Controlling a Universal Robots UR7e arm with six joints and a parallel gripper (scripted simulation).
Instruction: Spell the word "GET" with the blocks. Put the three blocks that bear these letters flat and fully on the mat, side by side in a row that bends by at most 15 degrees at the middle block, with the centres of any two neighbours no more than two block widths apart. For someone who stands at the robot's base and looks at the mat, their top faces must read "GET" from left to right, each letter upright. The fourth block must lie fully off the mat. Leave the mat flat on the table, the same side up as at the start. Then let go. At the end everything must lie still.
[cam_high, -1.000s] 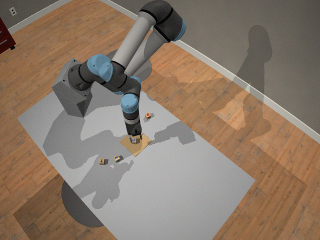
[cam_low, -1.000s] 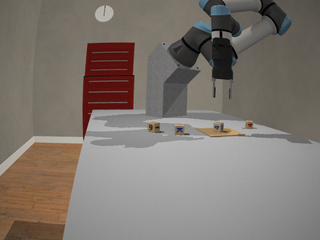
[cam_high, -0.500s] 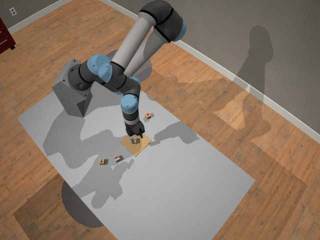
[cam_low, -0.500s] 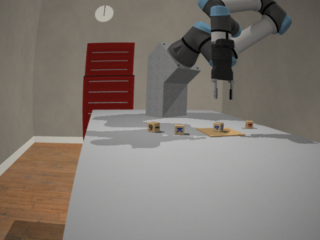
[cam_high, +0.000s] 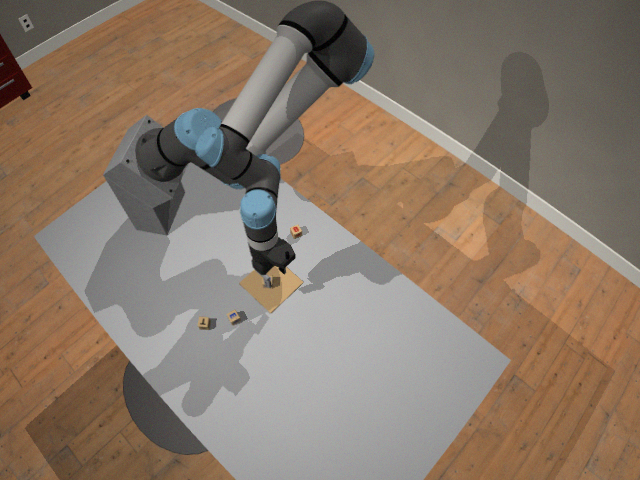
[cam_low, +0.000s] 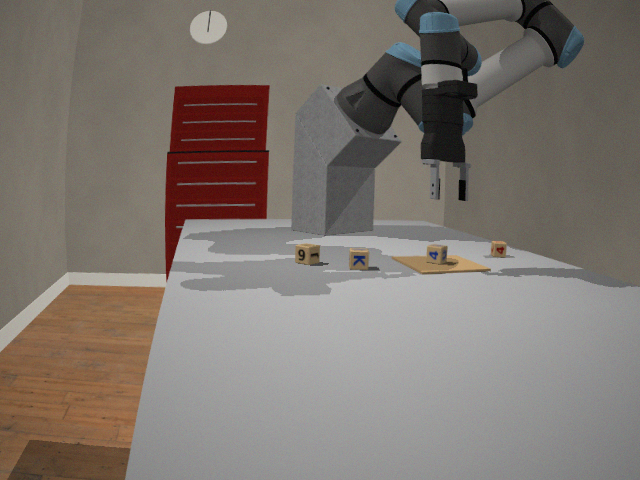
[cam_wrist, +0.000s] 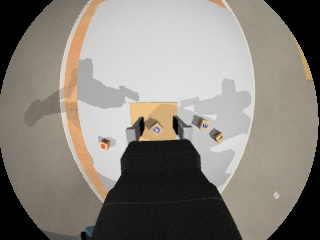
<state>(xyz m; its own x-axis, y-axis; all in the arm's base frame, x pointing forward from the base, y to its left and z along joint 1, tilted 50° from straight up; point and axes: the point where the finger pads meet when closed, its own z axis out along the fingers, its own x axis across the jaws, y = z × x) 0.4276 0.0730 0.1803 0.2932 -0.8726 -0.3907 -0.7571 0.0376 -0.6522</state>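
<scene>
- Table (cam_high: 361, 372) (cam_low: 392, 387) (cam_wrist: 165, 50): supports the mat and all four blocks.
- Arm (cam_high: 266, 80) (cam_low: 382, 87): reaches over the mat.
- Mat (cam_high: 291, 281) (cam_low: 471, 267) (cam_wrist: 140, 111): flat on the table, bearing one block.
- Gripper (cam_high: 274, 275) (cam_low: 448, 198) (cam_wrist: 158, 122): fingers spread wide, holding nothing, above the mat.
- G block (cam_high: 271, 279) (cam_low: 436, 254) (cam_wrist: 156, 129): on the mat, letter up, visibly turned; it probably needs straightening and perhaps a shift left.
- E block (cam_high: 233, 316) (cam_low: 359, 259) (cam_wrist: 205, 124): letter up on the table, off the mat's right side; still to be placed.
- Dark-lettered block (cam_high: 204, 323) (cam_low: 307, 254) (cam_wrist: 218, 136): farther right, presumably the T; also to be placed.
- Red-lettered block (cam_high: 295, 231) (cam_low: 498, 249) (cam_wrist: 104, 144): off the mat to the left, letter unclear; presumably the spare, already suitably located.

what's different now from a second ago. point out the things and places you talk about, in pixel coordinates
The gripper (cam_high: 275, 276) (cam_low: 449, 191) (cam_wrist: 158, 122) has turned about its upright axis above the mat (cam_high: 270, 303) (cam_low: 467, 266) (cam_wrist: 140, 111) and seems to have sunk slightly. Nothing was taken hold of or let go; its fingers are still apart. The four blocks (cam_high: 233, 316) (cam_low: 358, 259) (cam_wrist: 205, 125) and the mat stayed put.
</scene>
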